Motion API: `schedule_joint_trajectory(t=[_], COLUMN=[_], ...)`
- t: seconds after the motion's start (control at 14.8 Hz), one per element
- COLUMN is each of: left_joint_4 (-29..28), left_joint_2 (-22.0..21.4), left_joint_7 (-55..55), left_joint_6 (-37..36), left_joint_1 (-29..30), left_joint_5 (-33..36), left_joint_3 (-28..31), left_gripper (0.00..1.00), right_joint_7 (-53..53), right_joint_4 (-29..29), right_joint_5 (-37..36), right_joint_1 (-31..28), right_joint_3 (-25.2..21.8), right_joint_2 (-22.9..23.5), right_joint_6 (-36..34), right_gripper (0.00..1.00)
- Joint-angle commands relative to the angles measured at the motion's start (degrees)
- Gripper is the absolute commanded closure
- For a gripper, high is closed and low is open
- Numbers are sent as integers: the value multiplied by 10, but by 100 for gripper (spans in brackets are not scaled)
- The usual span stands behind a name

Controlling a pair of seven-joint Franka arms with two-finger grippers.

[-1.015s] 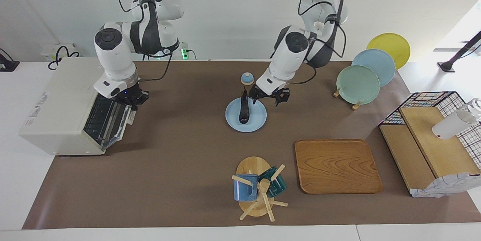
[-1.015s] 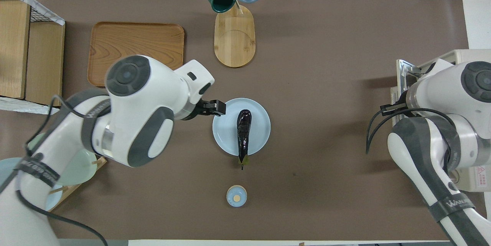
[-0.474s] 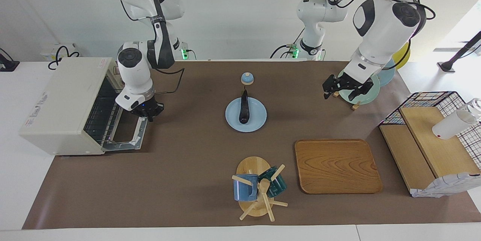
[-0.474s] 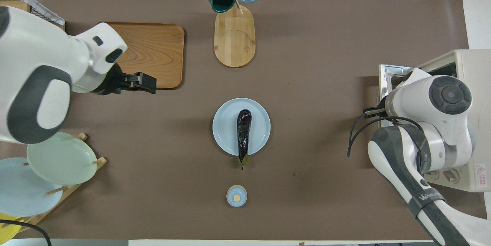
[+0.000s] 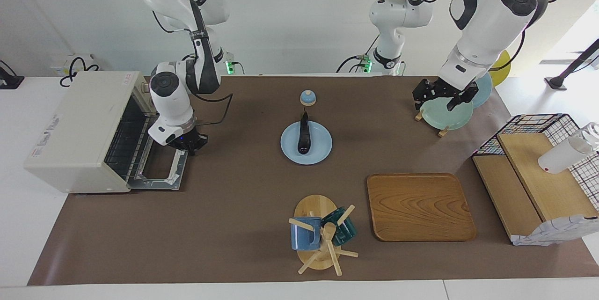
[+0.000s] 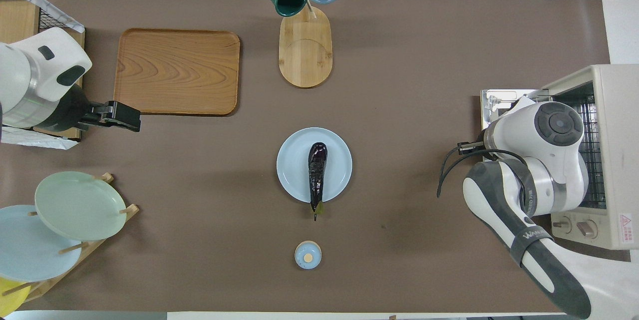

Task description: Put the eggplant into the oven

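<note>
The dark purple eggplant (image 5: 303, 137) lies on a light blue plate (image 5: 322, 149) mid-table, its stem end toward the robots; it also shows in the overhead view (image 6: 316, 175). The cream oven (image 5: 77, 127) stands at the right arm's end, its door (image 5: 157, 169) dropped flat and the wire rack (image 5: 124, 141) showing. My right gripper (image 5: 189, 144) is at the middle of the door's outer edge and seems shut on it; the overhead view hides it under the hand. My left gripper (image 5: 437, 98) is open and empty, raised between the plate rack and the wooden tray.
A small blue lid (image 5: 307, 98) sits nearer the robots than the plate. A mug tree (image 5: 320, 234) and a wooden tray (image 5: 419, 206) lie farther out. A plate rack (image 5: 444, 108) and a wire basket with wooden shelves (image 5: 538, 173) stand at the left arm's end.
The right gripper pulled the oven door from half open down to flat. The left gripper left the eggplant's plate and swung up to between the plate rack and the wooden tray. The eggplant stayed put.
</note>
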Motion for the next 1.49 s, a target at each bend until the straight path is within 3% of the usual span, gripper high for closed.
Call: schedule_joint_trajectory(t=[0.0,0.14,0.2,0.47,0.54,0.61,0.74,0.88,1.08,1.22,1.42], left_joint_4=[3,3,7,54,64,66,60,40,32,36,36], left_joint_2=[-12,-16,-17,-2,3,3,-1,-9,-11,-10,-9], left_joint_7=[1,1,1,1,1,1,2,1,0,0,-2], left_joint_6=[-31,-33,-34,-65,-69,-69,-68,-67,-66,-67,-64], left_joint_1=[-1,-1,-1,-4,-6,-6,1,2,8,8,8], left_joint_5=[24,24,24,24,24,24,22,21,19,17,16], left_joint_3=[-2,-2,-2,-3,-3,-3,-5,-6,-9,-9,-9], left_gripper=[0,0,0,0,0,0,0,0,0,0,0], right_joint_7=[26,45,55,165,230,277,345,404,416,416,418], right_joint_4=[23,75,102,208,247,299,416,463,437,397,382], right_joint_5=[80,94,94,89,82,64,19,13,21,22,22], right_joint_1=[54,97,116,213,252,280,328,359,375,380,405], right_joint_3=[-5,-5,-5,-4,-5,-5,-4,-4,-3,-3,-4], right_joint_2=[-2,7,8,37,57,92,172,224,228,222,230], right_joint_6=[-11,-58,-86,-137,-146,-172,-224,-222,-149,-101,-82], right_gripper=[100,51,42,39,35,19,18,30,45,46,47])
